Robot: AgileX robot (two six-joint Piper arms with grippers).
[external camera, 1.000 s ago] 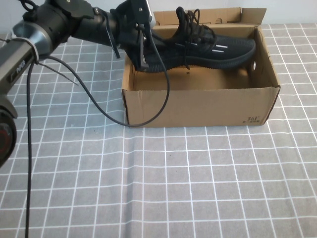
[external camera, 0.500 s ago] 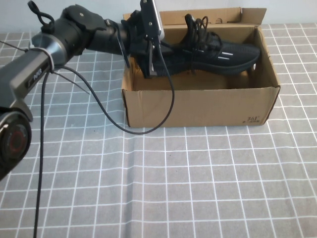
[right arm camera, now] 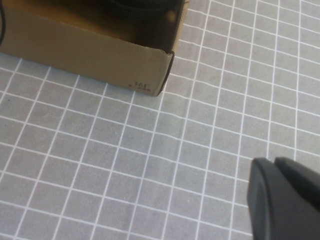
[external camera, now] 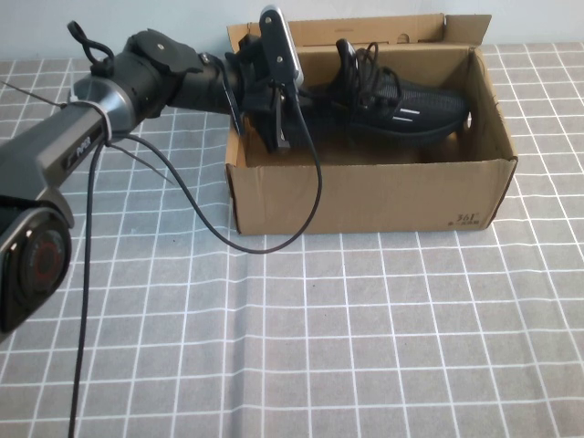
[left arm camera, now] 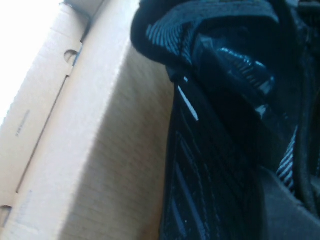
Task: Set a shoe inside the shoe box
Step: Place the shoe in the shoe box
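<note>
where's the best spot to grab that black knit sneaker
Judging by its pose, the heel collar. The black knit sneaker lies lengthwise in the brown cardboard shoe box, toe toward the robot's right. The left gripper meets that heel end from above. The right gripper hangs over the checked cloth.

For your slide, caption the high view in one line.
Left gripper lowers the black shoe into the open cardboard shoe box; right gripper out of view.

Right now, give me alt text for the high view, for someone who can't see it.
The left gripper holds the heel of a black knit sneaker inside an open brown cardboard shoe box on a grey checked tablecloth. The right gripper is out of this view.
</note>
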